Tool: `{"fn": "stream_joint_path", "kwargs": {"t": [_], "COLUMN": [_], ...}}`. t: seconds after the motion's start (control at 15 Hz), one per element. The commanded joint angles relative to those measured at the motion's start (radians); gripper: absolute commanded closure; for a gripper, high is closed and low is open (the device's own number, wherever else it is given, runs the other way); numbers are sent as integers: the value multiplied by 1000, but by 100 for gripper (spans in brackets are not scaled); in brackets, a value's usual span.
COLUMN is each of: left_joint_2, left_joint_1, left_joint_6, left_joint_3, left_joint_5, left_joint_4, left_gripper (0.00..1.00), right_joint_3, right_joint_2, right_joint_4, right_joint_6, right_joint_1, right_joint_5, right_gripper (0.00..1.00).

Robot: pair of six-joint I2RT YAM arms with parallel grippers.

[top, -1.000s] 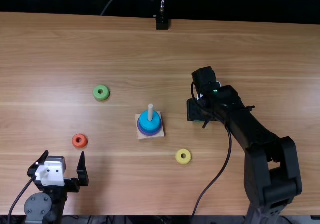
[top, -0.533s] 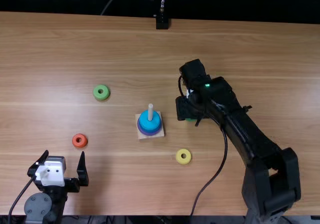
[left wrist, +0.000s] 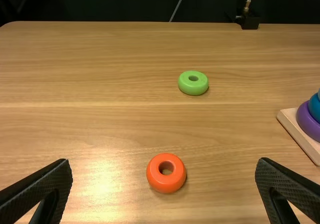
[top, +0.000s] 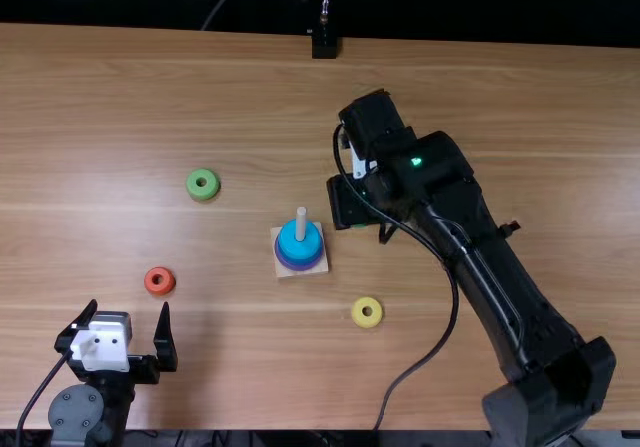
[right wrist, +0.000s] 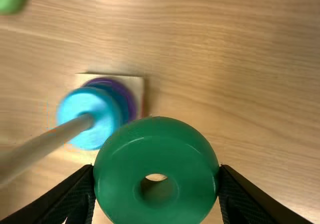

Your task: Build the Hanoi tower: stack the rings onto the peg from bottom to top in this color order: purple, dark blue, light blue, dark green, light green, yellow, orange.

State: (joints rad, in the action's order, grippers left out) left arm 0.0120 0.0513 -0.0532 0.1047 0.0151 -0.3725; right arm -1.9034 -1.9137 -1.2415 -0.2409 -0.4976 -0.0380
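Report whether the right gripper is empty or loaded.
Loaded: the dark green ring sits between the right gripper's fingers, one against each side of it.

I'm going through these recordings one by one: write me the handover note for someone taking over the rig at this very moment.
Right tool: closed on the dark green ring, off to the right of the peg.
Left tool: open, holding nothing.
Done: purple, dark blue and light blue rings stacked on the peg, in that order from the bottom.
On the table: light green ring left of the peg and farther off; orange ring nearest the left tool; yellow ring right of the peg and nearer.
Left: dark green, then light green, yellow, orange.
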Motion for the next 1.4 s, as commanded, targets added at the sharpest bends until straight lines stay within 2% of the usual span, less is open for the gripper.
{"fn": "stream_joint_path", "kwargs": {"t": [0.0,0.2,0.53,1.33], "left_joint_2": [-12,-12,-12,-12], "left_joint_1": [-7,-7,-7,-7], "left_joint_6": [7,7,5,7], "left_joint_3": [-105,-105,-105,-105], "left_joint_5": [-4,-4,-4,-4], "left_joint_4": [-78,-78,-78,-78], "left_gripper": [0,0,0,0], "right_joint_3": [-88,-198,-229,-229], "right_joint_2": [27,19,16,-77], "right_joint_4": [-26,-44,-63,-65], "right_joint_6": [-4,-9,-8,-11], "right_joint_1": [-36,-84,-148,-150], "right_joint_5": [-12,-12,-12,-12], "right_gripper": [100,100,100,100]}}
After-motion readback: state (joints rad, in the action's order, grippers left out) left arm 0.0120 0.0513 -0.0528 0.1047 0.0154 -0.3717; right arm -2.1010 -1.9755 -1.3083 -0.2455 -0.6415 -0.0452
